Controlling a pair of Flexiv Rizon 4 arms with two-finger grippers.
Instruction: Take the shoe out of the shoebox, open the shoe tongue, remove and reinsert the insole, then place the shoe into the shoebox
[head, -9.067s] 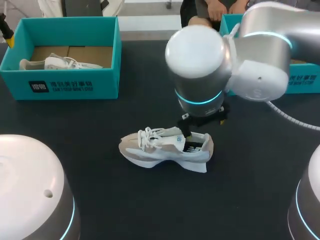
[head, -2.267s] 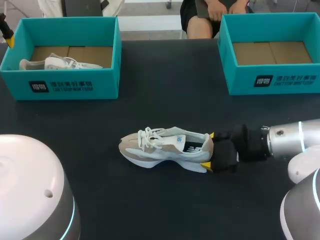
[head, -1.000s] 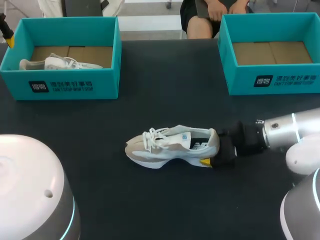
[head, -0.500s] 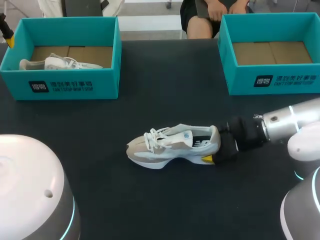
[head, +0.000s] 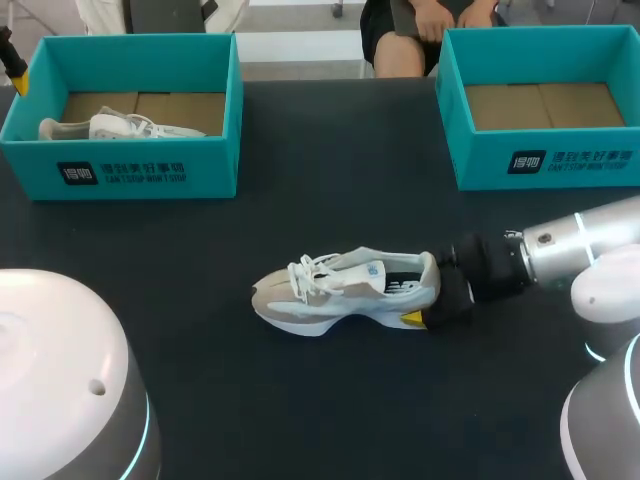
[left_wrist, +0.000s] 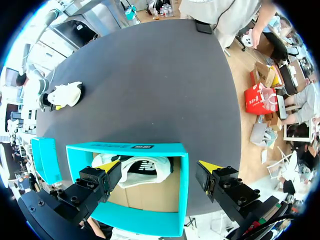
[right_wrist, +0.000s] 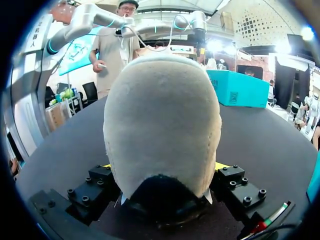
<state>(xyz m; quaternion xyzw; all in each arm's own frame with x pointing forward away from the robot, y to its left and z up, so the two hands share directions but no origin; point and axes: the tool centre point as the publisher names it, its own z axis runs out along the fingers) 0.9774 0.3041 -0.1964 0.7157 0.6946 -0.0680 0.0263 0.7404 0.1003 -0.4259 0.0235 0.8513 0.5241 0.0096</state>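
Dark table (head: 300, 400), head view. One shoe (head: 345, 292) lies near the centre, resting on its sole, toe toward 9 o'clock, heel toward 3 o'clock, white laces on top. It is outside both boxes.

Right arm (head: 560, 255) enters from about 3 o'clock, lying low over the table. Right gripper (head: 430, 297) is at the heel, with one yellow tip showing just under the heel's near edge. In the right wrist view the heel of the shoe (right_wrist: 162, 120) fills the space between the fingers, with a finger pressed against each side. Claw clenched on the heel.

Left shoebox (head: 140, 175) sits at 10 o'clock, teal, open-topped. A second shoe (head: 110, 127) lies inside along its near side, on the brown cardboard floor. Right shoebox (head: 545, 165) sits at 2 o'clock, same teal, showing only its cardboard floor.

Left wrist view: left gripper (left_wrist: 159, 167) hangs above the left shoebox (left_wrist: 150, 148), fingers spread wide, touching nothing. Claw released. The second shoe (left_wrist: 142, 170) shows in the box beneath it. Well beyond the box, across the table, the shoe (left_wrist: 65, 94) shows small, with the right gripper (left_wrist: 50, 100) at its heel.
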